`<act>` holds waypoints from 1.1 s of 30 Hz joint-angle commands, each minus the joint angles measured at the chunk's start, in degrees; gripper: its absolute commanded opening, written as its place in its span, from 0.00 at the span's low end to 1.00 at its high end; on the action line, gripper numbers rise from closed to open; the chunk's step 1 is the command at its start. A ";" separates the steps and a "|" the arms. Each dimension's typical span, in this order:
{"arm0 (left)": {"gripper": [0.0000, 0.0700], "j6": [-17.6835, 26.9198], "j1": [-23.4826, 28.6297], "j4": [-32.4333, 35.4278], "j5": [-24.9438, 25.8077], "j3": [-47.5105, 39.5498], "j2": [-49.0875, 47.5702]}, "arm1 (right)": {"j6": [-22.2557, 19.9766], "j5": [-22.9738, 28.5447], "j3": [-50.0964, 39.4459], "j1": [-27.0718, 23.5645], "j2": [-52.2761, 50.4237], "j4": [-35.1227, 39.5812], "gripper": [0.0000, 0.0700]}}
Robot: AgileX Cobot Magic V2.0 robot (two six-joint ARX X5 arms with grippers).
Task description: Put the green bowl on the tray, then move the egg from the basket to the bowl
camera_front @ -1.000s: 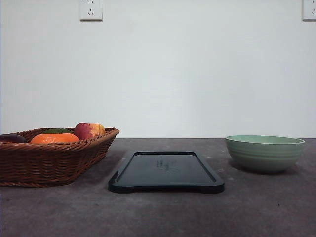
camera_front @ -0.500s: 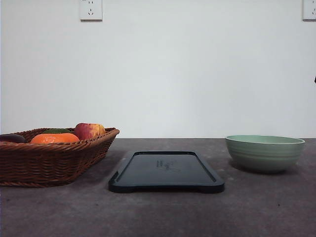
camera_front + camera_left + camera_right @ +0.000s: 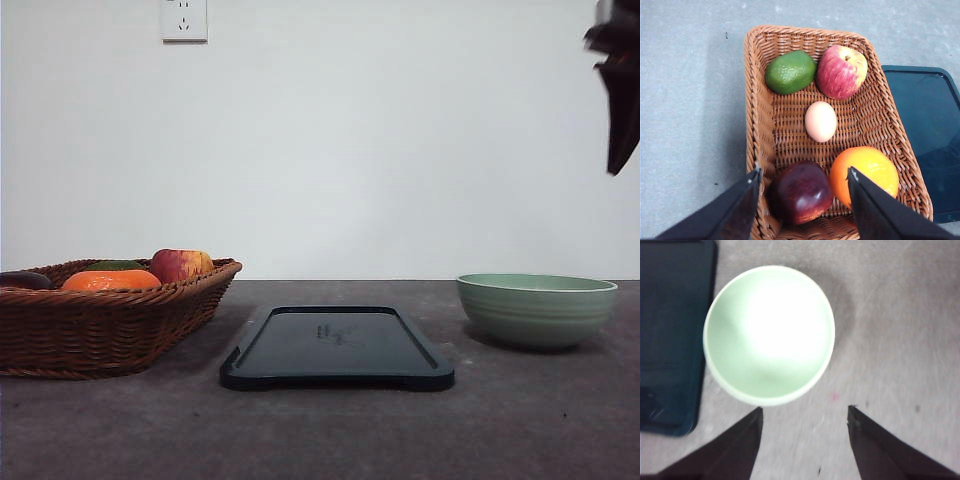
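Front view: green bowl sits on the table at 3 o'clock of the empty tray; egg lies mid-basket. Both grippers, left and right, hover with fingers spread.

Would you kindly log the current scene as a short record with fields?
green bowl: empty, on the table right of the tray
tray: bare, centre of the table
basket: holds the egg, an apple, an orange, a green fruit and a dark red fruit
left gripper: open, above the basket
right gripper: open, above the table near the bowl
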 commanded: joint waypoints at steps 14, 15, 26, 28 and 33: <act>0.50 -0.02 -0.04 0.28 0.11 1.27 0.33 | -3.32 3.12 7.46 -0.07 17.56 2.98 0.40; 0.50 -0.02 -0.04 0.30 0.11 1.27 0.33 | -3.32 3.13 7.46 -0.07 18.32 3.27 0.38; 0.50 -0.02 -0.04 0.82 0.11 1.27 0.33 | -3.32 3.13 7.46 -0.07 23.82 5.40 0.20; 0.50 -0.02 -0.04 0.82 0.11 1.27 0.33 | -3.32 3.10 7.46 -0.07 24.20 5.44 0.03; 0.50 -0.02 -0.04 0.82 0.09 1.27 0.33 | -3.19 3.00 7.67 0.04 24.25 5.04 0.00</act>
